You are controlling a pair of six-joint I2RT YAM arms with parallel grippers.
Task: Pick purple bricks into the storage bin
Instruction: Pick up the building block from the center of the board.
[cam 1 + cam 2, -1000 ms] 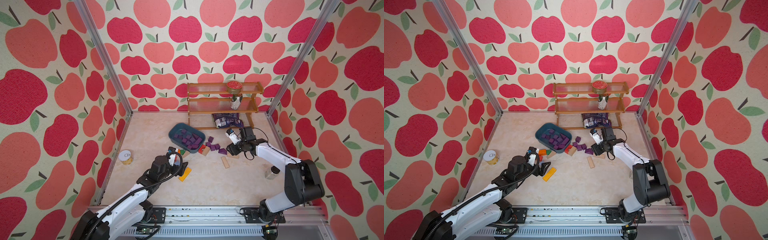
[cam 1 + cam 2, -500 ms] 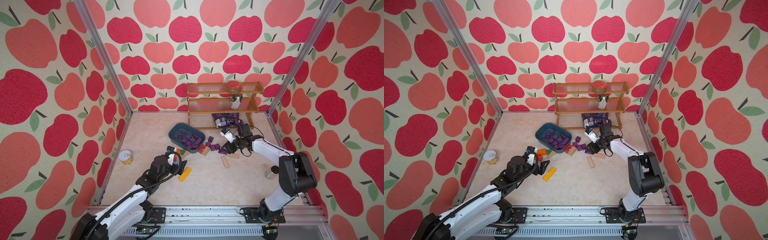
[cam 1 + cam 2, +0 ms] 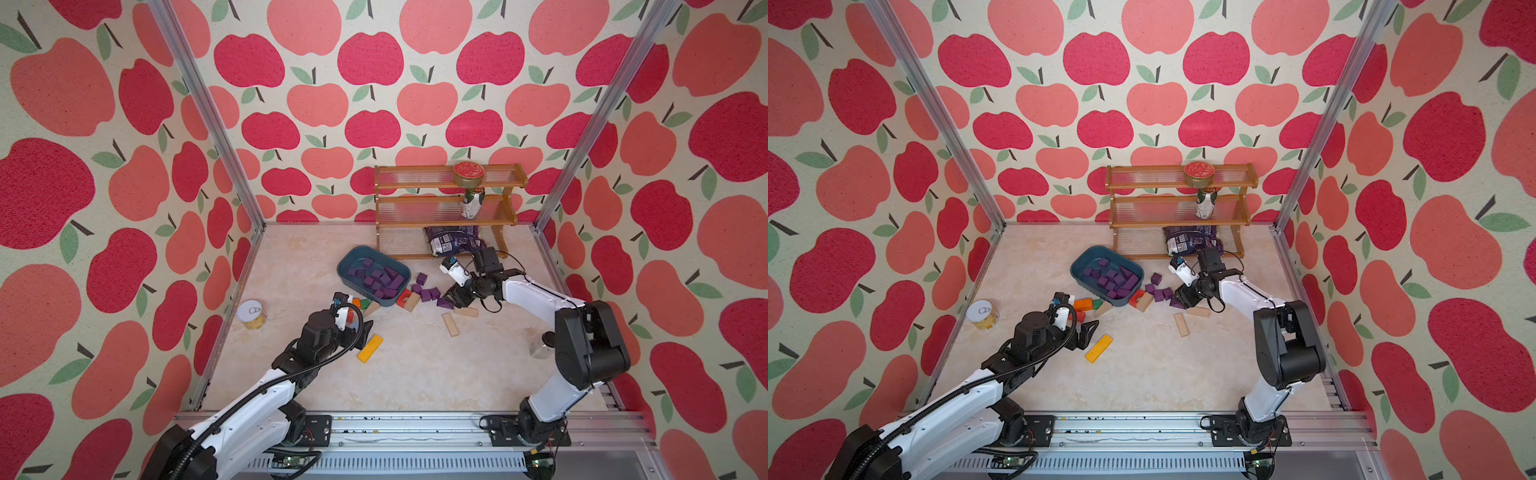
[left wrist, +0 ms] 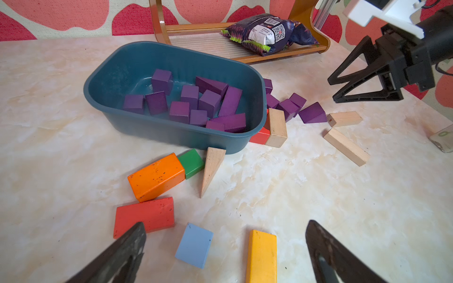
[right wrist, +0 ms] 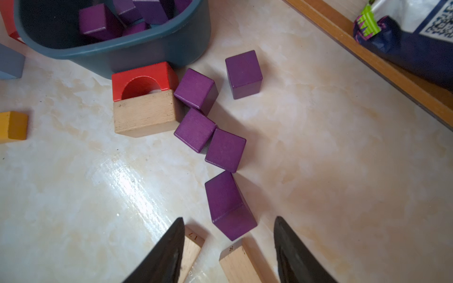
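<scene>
right gripper (image 5: 229,218) moved in toward purple wedge (image 5: 228,203), jaws apart, seemingly not touching; left gripper (image 4: 225,223) spread wide over loose blocks.

My white left arm (image 3: 257,399) stretches far, black left gripper (image 4: 225,223) spread wide; white right arm (image 3: 536,291) reaches left, black right gripper (image 5: 228,218) parted, empty.

The shallow teal plastic storage bin (image 3: 351,258) sits on the marbled tabletop (image 3: 415,374) just before the brown three-tier wooden rack (image 3: 415,212), with a heap of small dark-purple bricks (image 3: 380,279) inside it. Five loose purple bricks (image 3: 426,295) lie on the table right of the bin, beside a red arch block (image 3: 402,298) touching its corner.
</scene>
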